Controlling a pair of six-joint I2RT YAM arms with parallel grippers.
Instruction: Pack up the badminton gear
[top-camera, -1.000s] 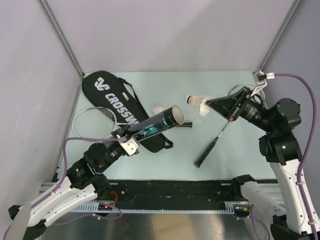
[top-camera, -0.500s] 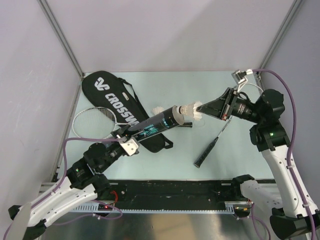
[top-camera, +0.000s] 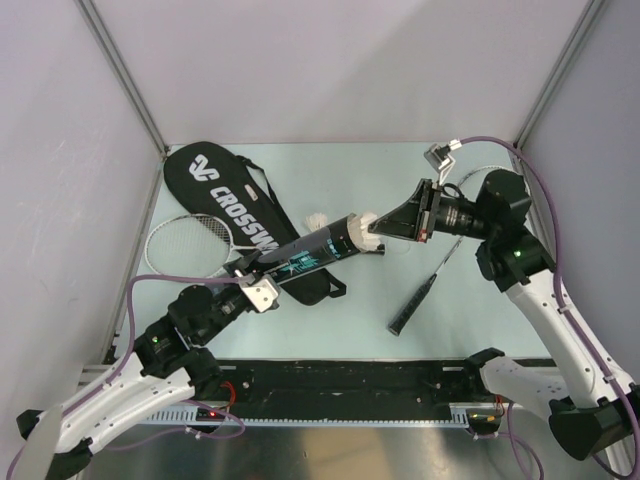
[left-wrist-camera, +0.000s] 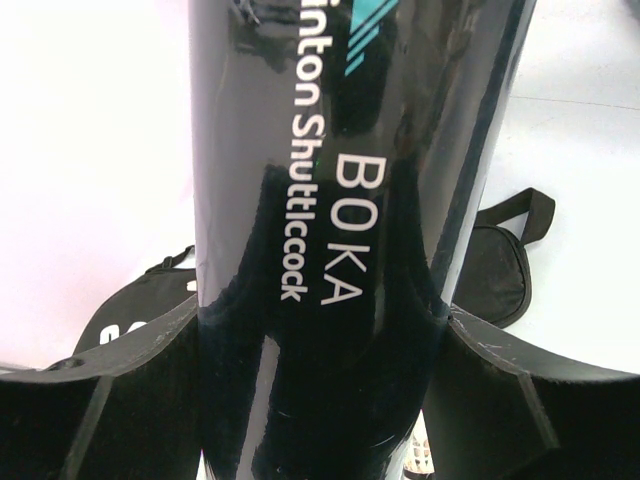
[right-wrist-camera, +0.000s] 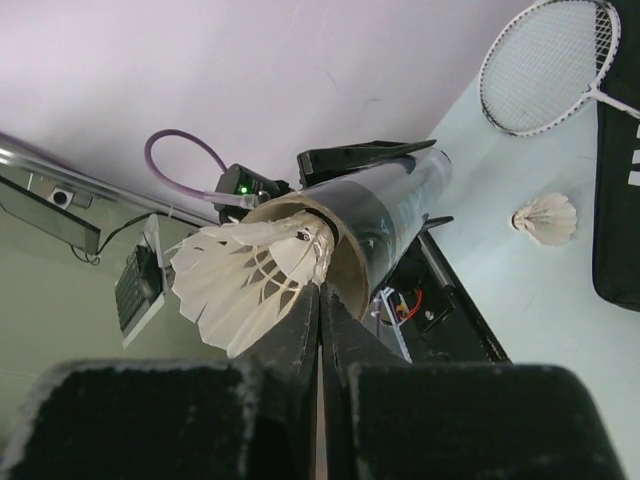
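Enclosing lilac walls (top-camera: 330, 70), pale-green table (top-camera: 480, 300)

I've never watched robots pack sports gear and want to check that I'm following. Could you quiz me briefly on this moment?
1. True or false: the left hand grips the dark tube around its body.
2. Fill in: the right hand pinches a ___ at the tube's open mouth.
3. How many shuttlecocks lie loose on the table?
Key: 1. True. 2. a feather shuttlecock. 3. One, the loose shuttlecock beside the black bag.
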